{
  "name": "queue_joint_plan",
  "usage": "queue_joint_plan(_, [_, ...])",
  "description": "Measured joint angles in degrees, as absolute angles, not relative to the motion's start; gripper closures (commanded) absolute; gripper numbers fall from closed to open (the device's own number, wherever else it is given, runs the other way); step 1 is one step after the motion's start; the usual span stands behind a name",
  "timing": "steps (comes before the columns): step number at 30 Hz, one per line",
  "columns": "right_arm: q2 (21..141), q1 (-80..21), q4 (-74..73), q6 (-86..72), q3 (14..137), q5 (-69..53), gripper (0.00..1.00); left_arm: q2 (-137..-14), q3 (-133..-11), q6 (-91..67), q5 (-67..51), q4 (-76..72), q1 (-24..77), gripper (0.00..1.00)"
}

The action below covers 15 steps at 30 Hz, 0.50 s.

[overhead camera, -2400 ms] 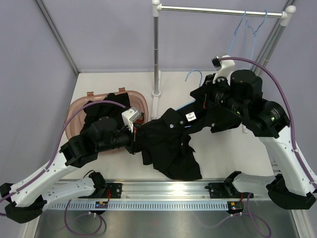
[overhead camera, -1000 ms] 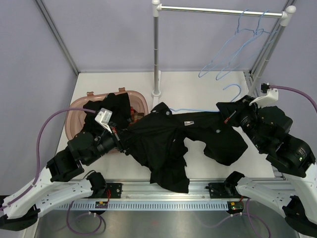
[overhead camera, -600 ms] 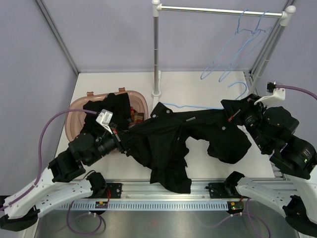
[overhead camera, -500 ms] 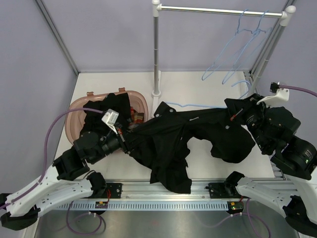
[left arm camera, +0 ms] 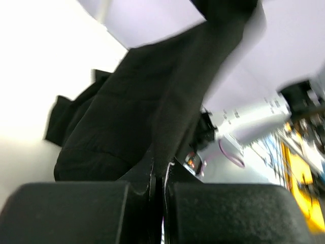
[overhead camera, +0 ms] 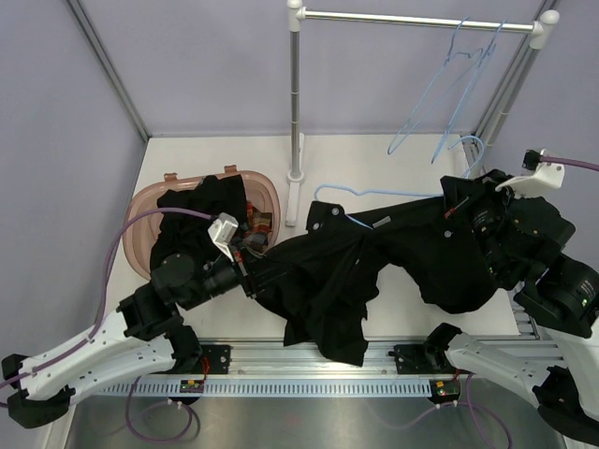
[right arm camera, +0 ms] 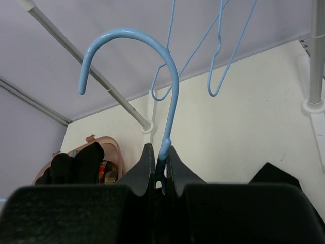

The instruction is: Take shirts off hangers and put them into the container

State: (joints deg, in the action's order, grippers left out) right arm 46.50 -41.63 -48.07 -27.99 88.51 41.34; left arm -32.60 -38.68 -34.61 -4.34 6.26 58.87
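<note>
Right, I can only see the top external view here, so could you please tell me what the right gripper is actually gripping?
Observer: Its wrist camera shows the right gripper shut on the light-blue hanger, on the stem just below the hook.
Operator: Thank you. And does the left gripper have any cloth?
Observer: Yes. Its wrist camera shows the left gripper shut, with a fold of the black shirt pinched between the fingers.
</note>
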Motion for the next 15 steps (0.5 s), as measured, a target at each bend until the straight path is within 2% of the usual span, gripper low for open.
queue_joint_plan(8, [46.8, -42.1, -44.4, -28.1, 86.5, 41.3, 1.00, -30.7, -39.9, -42.8, 6.6, 14.2, 59.9, 1.00])
queue_joint_plan(15, [46.3, -42.0, -44.0, -30.6, 86.4, 39.9, 1.00, -30.7, -38.1, -39.4, 1.7, 10.6, 59.9, 0.98])
